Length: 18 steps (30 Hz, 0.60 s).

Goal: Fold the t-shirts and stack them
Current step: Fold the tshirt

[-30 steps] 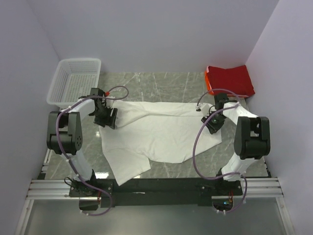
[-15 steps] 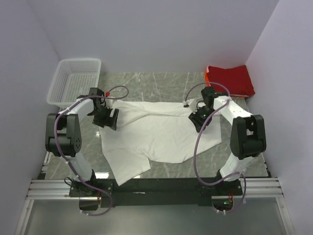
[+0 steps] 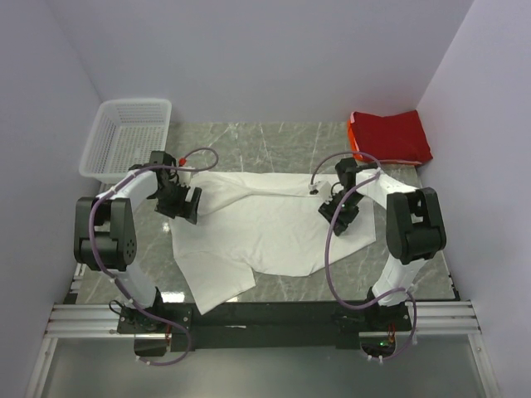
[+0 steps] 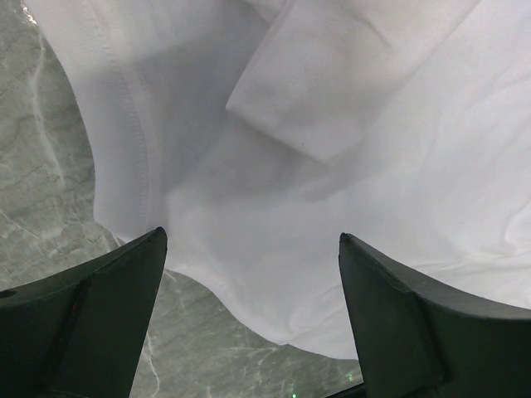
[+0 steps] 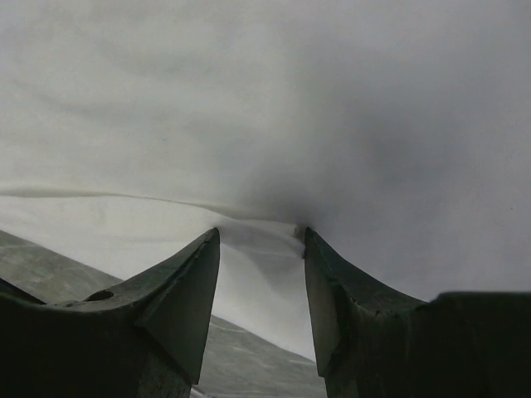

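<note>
- Tabletop [image 3: 290, 137] of grey marble, seen from the overhead camera: I have the white t-shirt [image 3: 265, 224] spread open across the middle, one sleeve trailing toward the near edge.
- The red t-shirt [image 3: 390, 137] lies folded in the far right corner, well apart from the white one.
- A white mesh basket [image 3: 99, 141] stands in the far left corner.
- My left pincer [image 3: 184, 203] sits at the left edge of the white t-shirt. My right pincer [image 3: 338, 214] is down over the right part of the same shirt.
- Left wrist camera: the left pincer [image 4: 250, 239] has its jaws spread wide with nothing between them. It hangs above the white t-shirt [image 4: 373, 124].
- A doubled-over flap [image 4: 315, 91] of that shirt lies ahead of the fingers, and a stitched hem runs down the left side.
- Bare tabletop [image 4: 41, 166] shows to the left and below the cloth edge.
- Right wrist camera: the right pincer [image 5: 257, 236] has its jaws partly apart, tips low against the white t-shirt [image 5: 249, 99], which fills nearly the whole view.
- A shallow ridge of cloth runs leftward from the fingertips, and flat cloth shows in the gap between them. I see no fold clamped there.
- A sliver of tabletop [image 5: 50, 257] appears at the lower left, beyond the shirt's edge.
</note>
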Each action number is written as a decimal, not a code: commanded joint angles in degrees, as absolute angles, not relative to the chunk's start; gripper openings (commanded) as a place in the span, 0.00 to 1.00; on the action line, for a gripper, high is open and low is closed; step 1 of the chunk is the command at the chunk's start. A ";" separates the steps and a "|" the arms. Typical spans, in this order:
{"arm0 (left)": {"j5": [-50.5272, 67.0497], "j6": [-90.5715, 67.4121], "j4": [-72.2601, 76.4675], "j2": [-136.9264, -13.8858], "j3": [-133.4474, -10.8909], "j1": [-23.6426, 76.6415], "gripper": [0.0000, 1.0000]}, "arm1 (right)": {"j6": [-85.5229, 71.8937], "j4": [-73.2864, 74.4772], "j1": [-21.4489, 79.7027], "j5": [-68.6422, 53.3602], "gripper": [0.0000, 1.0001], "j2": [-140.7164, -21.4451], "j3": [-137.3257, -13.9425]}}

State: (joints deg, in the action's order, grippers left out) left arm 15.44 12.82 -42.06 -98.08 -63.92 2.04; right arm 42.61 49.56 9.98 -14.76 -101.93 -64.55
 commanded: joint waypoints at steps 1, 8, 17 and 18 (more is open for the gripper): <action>17.49 13.97 -42.45 -95.19 -63.98 1.76 0.90 | 41.40 47.55 10.11 -13.88 0.53 -101.42 -64.77; 18.19 14.59 -43.24 -93.52 -65.74 1.41 0.90 | 42.97 52.46 9.84 -14.94 0.15 -99.50 -66.62; 20.30 15.64 -44.12 -91.58 -66.71 0.97 0.89 | 48.34 63.36 7.04 -12.84 0.00 -84.48 -56.97; 20.39 15.73 -44.38 -90.89 -66.62 0.97 0.89 | 48.95 63.89 6.94 -12.14 0.00 -83.16 -53.47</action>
